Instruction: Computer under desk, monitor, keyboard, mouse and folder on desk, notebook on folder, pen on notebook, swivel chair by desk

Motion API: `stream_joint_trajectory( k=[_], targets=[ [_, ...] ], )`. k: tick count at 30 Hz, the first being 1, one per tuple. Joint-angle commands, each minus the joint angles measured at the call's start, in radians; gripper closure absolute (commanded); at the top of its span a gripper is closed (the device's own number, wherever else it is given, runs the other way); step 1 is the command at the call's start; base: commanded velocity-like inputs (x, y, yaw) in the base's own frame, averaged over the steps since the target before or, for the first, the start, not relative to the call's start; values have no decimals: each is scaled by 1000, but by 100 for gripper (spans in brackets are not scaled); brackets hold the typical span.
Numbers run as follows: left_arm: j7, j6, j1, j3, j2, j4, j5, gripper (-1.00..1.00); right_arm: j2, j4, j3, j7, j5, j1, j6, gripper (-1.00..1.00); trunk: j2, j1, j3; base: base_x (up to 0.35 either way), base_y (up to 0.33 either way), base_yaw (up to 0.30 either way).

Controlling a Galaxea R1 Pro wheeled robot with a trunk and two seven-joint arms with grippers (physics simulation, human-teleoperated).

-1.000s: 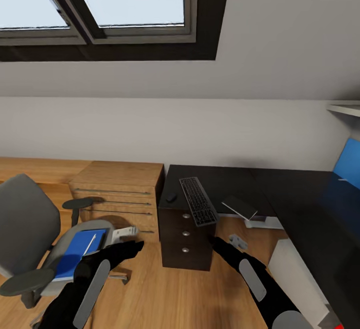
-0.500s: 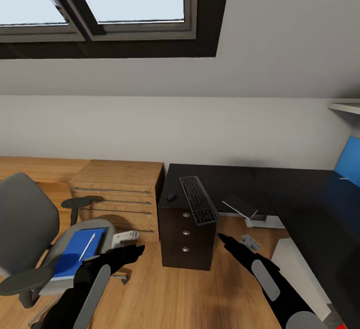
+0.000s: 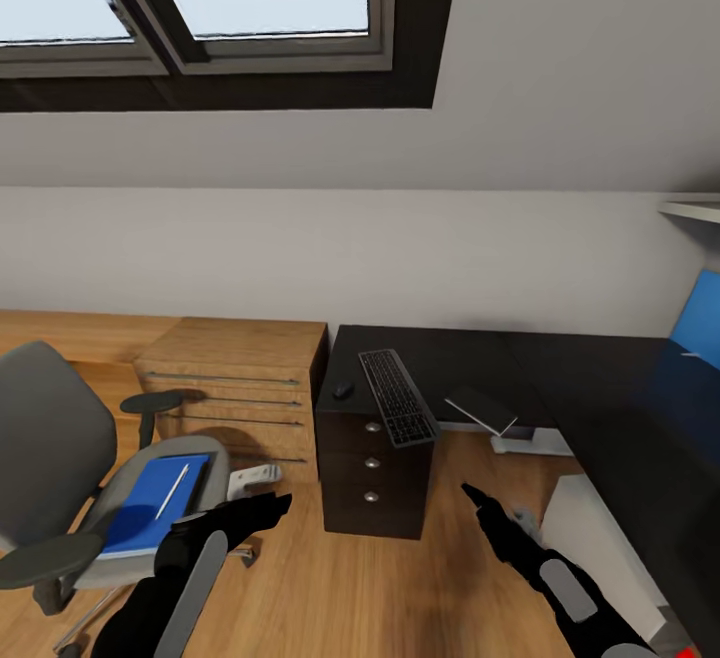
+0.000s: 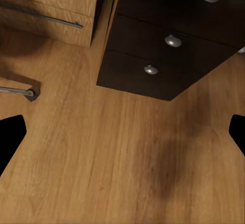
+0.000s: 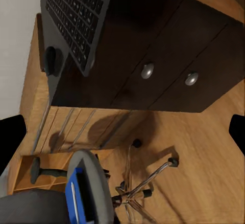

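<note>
left gripper (image 3: 272, 506): arm stretched forward low over the floor, fingers spread, empty
right gripper (image 3: 476, 498): arm extended toward the desk (image 3: 480, 363), fingers spread, empty

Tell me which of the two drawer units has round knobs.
The dark drawer unit under the keyboard; the wooden drawer unit beside it has long bar handles.

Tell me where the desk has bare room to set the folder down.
The desk is bare right of the keyboard, toward the blue monitor. The left end is crowded: the mouse lies left of the keyboard, which overhangs the front edge. The folder sits on the swivel chair.
</note>
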Motion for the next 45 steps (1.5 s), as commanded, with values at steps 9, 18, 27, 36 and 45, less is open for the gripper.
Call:
stream_joint_trajectory(
  k=[9,18,27,36,45],
  targets=[
    [18,3,5,-1,-2,-1,10,-100,-24,53,-9,25,-153,-3,79,-100,-64,35,-30,0,0,0],
    [18,0,38,-2,-3,-34,7,-100,-26,27,-3,151,-167,-3,84,-100,-127,69,-58,0,0,0],
    [17,3,61,-25,-3,-60,12,-100,-28,24,-2,218,-166,-3,106,-100,-190,104,-86,0,0,0],
    [18,2,62,-35,-21,-51,11,-100,-24,14,-4,193,-167,-6,132,-100,-253,138,-114,0,0,0],
    [18,0,62,-36,-24,-37,10,-100,35,-81,-8,-86,-173,-20,26,-100,-316,173,-142,0,0,0]
  ],
)
